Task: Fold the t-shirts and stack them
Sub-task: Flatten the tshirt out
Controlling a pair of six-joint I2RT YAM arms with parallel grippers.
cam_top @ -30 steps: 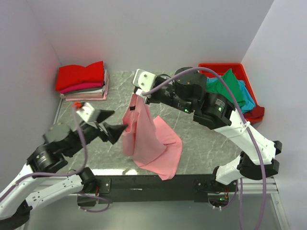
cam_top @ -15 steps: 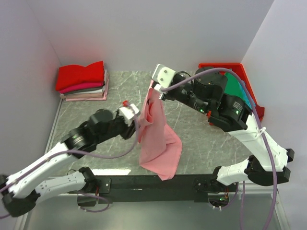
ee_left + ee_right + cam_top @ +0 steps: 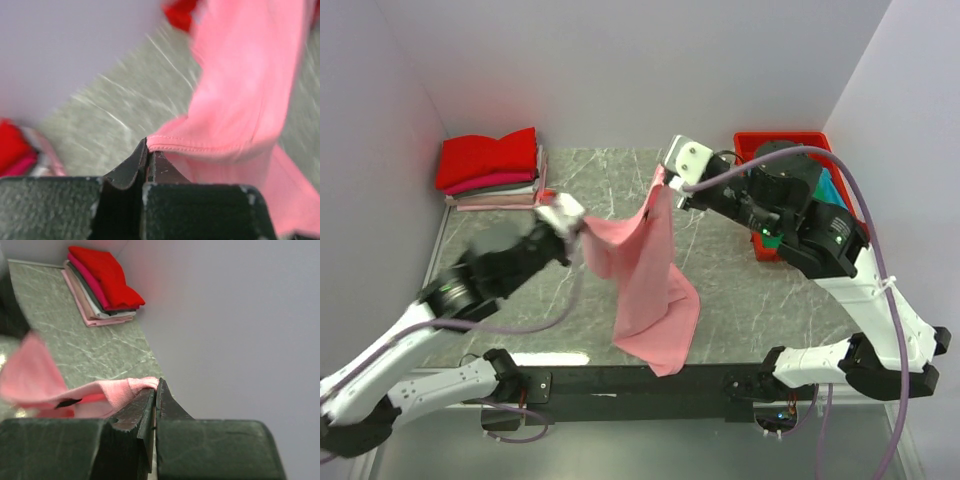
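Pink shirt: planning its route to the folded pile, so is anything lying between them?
No loose thing shows. The pink shirt hangs between the right tool and the left tool; only the left one is toward the pile. The table between looks bare.

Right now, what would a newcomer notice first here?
The pink t-shirt, pinched at one end by the left gripper and at the other by the right gripper, hangs spread over the middle of the table, its lower end on the surface. Next comes the neat stack of folded shirts, red on top, in the far left corner. A red bin sits at the far right.
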